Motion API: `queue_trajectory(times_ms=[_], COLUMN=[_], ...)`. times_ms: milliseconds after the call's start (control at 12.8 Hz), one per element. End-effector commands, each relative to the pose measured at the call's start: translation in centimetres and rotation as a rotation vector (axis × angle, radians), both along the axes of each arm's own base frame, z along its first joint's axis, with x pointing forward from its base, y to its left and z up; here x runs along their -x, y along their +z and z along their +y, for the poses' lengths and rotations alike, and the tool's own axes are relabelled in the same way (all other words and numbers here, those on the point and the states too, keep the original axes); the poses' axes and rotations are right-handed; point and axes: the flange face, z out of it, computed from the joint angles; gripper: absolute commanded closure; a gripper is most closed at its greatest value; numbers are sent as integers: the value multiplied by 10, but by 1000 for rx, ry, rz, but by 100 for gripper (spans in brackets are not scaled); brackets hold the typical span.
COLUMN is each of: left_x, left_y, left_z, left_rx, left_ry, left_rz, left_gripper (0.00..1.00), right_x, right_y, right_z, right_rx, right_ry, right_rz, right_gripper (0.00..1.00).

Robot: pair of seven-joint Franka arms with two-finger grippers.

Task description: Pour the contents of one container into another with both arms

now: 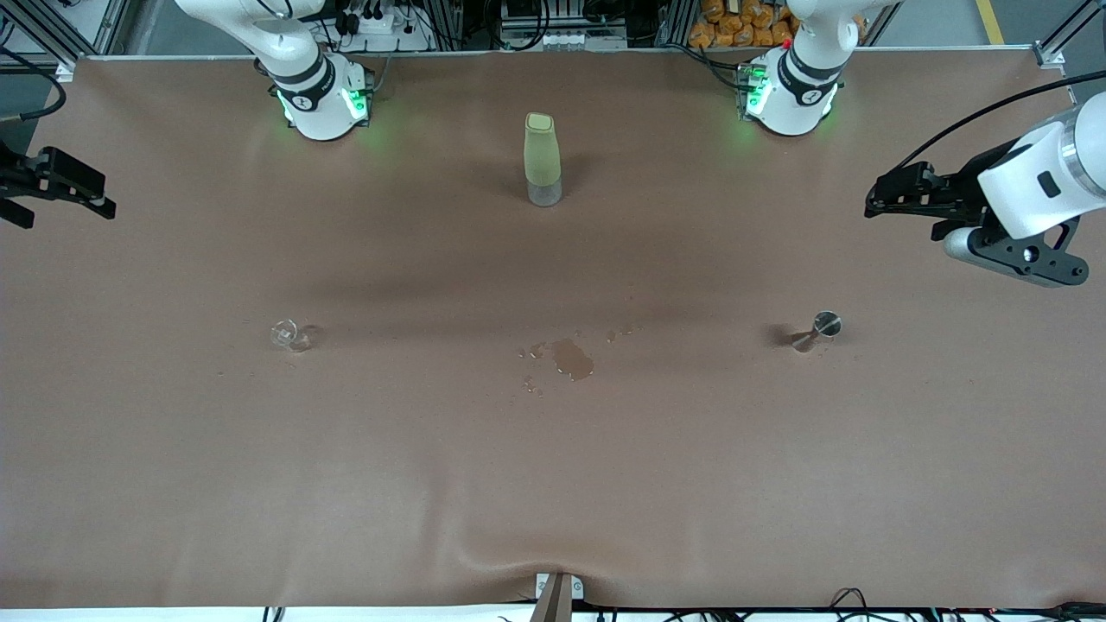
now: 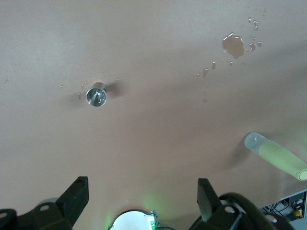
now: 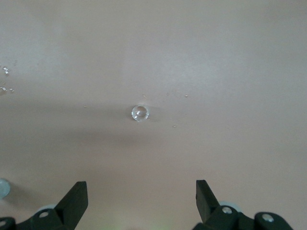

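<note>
the table (image 1: 553,484) is the big thing here, covered in a brown sheet that's a bit rumpled at the edge nearest the front camera. both arms are up and hanging out at the ends of it, neither touching anything.

left gripper (image 1: 873,206) is in the air over the left arm's end of the table, jaws spread wide, nothing in them. right gripper (image 1: 108,206) is over the right arm's end, half cut off in the front view, but its wrist view shows the fingers (image 3: 74,201) wide apart and empty too.

the bottle (image 1: 543,160) stands upright mid-table up near the bases, pale green sleeve, clear bottom.

there's a puddle (image 1: 572,358) in the middle of the table, nearer the front camera than the bottle, with little drops scattered around it.

then the small stuff: a metal cup (image 1: 825,328) toward the left arm's end, and a tiny clear glass (image 1: 287,335) toward the right arm's end. both well apart from the puddle and about level with each other.
</note>
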Motion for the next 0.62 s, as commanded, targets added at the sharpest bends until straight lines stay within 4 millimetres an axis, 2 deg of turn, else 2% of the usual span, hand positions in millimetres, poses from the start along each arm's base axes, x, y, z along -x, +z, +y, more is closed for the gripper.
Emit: queue_trajectory(times_ms=[0, 234, 311, 389, 545], left_x=[7, 3, -1, -7, -17], left_y=[5, 0, -2, 1, 0], left_z=[9, 14, 21, 32, 34], left_rx=[-35, -56, -64, -119, -154], left_ry=[20, 7, 12, 29, 33], left_rz=[-22, -22, -29, -87, -148], left_gripper=[0, 0, 0, 0, 0], right_x=[8, 2, 1, 0, 0], right_y=[3, 3, 2, 1, 1], right_z=[2, -3, -4, -11, -10], right_rx=[27, 16, 15, 14, 15], right_ry=[-40, -40, -40, -54, -52], right_rz=[-20, -50, -54, -54, -54], right_gripper=[0, 0, 0, 0, 0])
